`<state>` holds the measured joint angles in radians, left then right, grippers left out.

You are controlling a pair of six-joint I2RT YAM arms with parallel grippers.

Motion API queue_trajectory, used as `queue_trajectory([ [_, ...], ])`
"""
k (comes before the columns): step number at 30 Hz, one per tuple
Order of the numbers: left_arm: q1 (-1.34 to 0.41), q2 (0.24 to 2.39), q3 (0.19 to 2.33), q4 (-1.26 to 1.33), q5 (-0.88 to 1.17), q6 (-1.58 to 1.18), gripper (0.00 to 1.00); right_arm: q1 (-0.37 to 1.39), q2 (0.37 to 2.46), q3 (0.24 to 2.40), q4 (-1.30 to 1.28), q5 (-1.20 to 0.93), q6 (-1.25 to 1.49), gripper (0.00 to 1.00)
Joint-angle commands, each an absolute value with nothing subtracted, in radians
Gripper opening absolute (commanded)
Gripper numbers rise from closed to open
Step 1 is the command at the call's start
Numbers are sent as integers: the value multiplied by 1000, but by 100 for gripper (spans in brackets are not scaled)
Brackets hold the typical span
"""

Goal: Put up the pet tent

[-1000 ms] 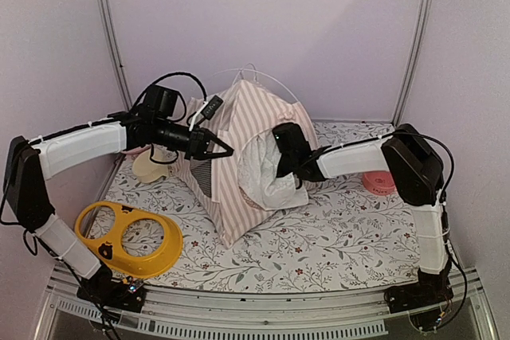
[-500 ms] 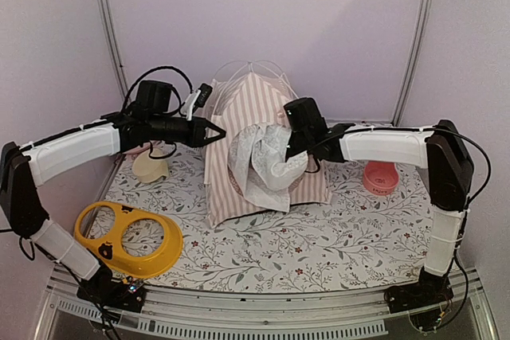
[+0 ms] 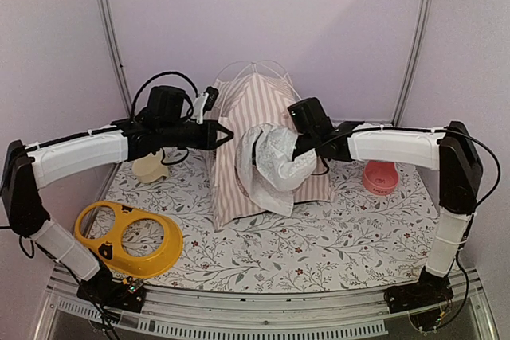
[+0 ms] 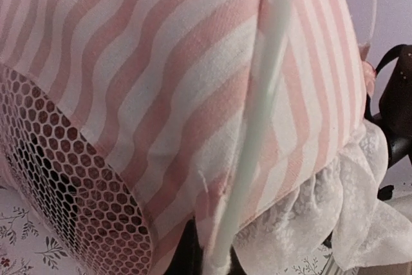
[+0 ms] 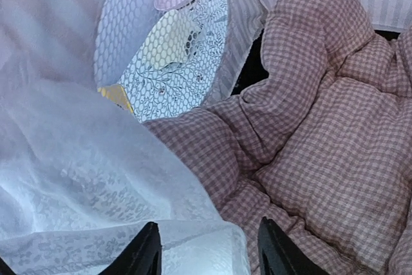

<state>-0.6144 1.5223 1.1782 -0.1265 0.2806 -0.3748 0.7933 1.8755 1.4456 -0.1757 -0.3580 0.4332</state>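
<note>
The pet tent (image 3: 247, 117) stands upright at the back middle of the floral mat, pink-and-white striped, with thin wire poles arching over its peak. My left gripper (image 3: 225, 134) is shut on the tent's left front edge; in the left wrist view the white pole (image 4: 257, 127) and striped hem run down into my gripper (image 4: 215, 265), beside the round mesh window (image 4: 58, 178). The right gripper (image 5: 209, 249) is open at the door, and the sheer white curtain (image 5: 77, 178) is draped between its fingers. A pink checked cushion (image 5: 322, 127) lies inside. From above, the curtain (image 3: 275, 165) hides the right fingers.
A yellow two-hole bowl stand (image 3: 127, 236) sits at the front left. A cream dish (image 3: 150, 166) lies behind my left arm, and a pink bowl (image 3: 380, 177) rests at the right. The floral mat (image 3: 335, 236) covers the table. Metal frame posts rise at the back corners.
The tent has swung up from a lean to standing, shifted right and back. The right arm rose and stretched out with the curtain. The left gripper moved slightly back, still shut.
</note>
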Motion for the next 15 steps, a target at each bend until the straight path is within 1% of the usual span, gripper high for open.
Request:
queue_trajectory([
  [1, -608, 1532, 1083, -129, 94, -592, 0, 913, 1830, 1363, -166, -294, 362, 60],
  [3, -607, 1519, 1063, -107, 74, -614, 0, 925, 1772, 1269, -130, -221, 358, 68],
  [5, -606, 1508, 1050, -95, 56, -630, 0, 924, 1703, 1174, -86, -175, 379, 73],
  [7, -606, 1500, 1037, -83, 47, -637, 0, 912, 1638, 1092, -25, -179, 399, 78],
  [8, -606, 1499, 1031, -77, 49, -640, 0, 896, 1615, 1062, 5, -208, 415, 78],
  [10, -606, 1508, 1035, -78, 69, -627, 0, 877, 1575, 1037, 15, -220, 450, 75],
  [11, -607, 1512, 1037, -82, 81, -617, 0, 875, 1567, 1040, -5, -176, 458, 72],
  [13, -607, 1518, 1038, -81, 107, -599, 0, 863, 1541, 1056, -79, -27, 481, 63],
  [15, -607, 1519, 1038, -86, 130, -583, 0, 818, 1518, 1047, -118, 33, 515, 54],
])
